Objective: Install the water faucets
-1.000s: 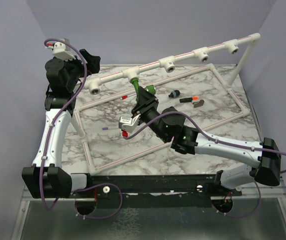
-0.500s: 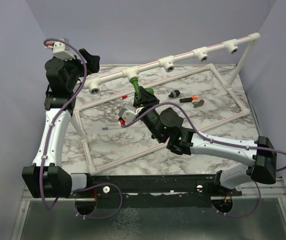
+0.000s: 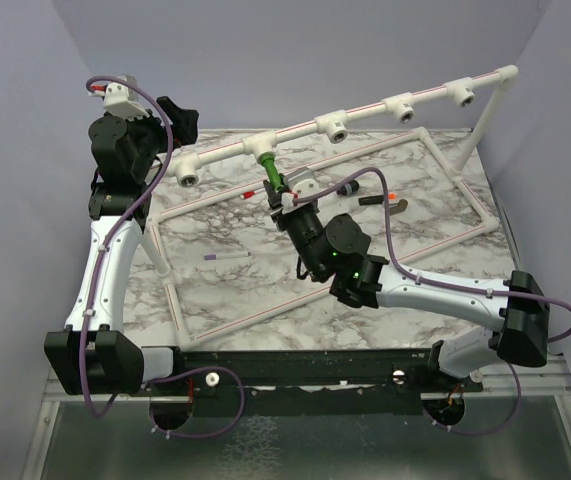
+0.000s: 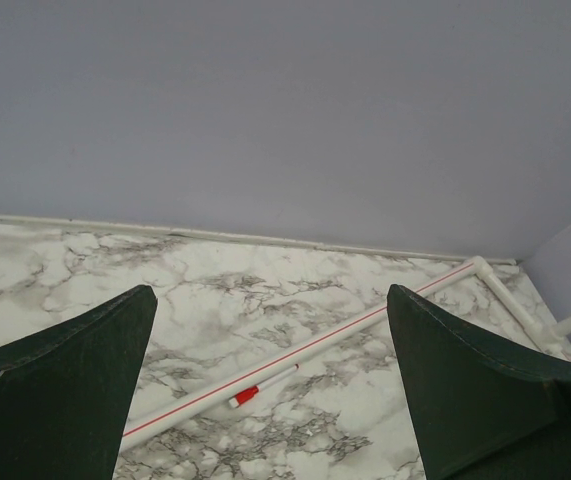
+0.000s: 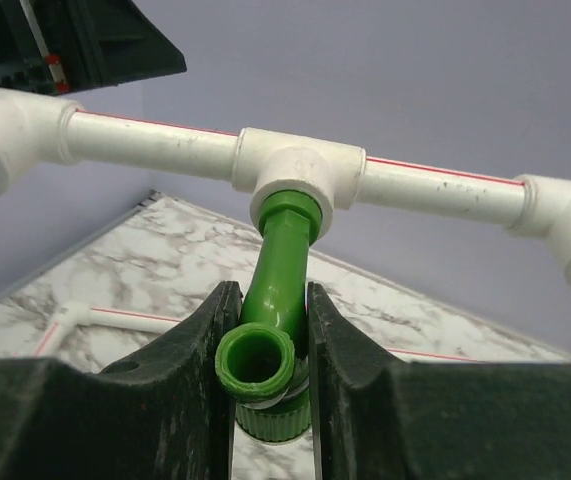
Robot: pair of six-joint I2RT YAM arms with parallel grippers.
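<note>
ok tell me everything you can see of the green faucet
The green faucet is bright green plastic: a bent tube with a hexagonal collar at its top, seated in the downward mouth of a white T-socket on the pipe. Its open round end faces the right wrist view. The right gripper is shut on it, one finger against each side.

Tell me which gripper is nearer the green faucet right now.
Right. The right gripper is shut on the green faucet, whose end sits in a T-socket. The left gripper hangs open near the pipe frame's left end, apart from it.
</note>
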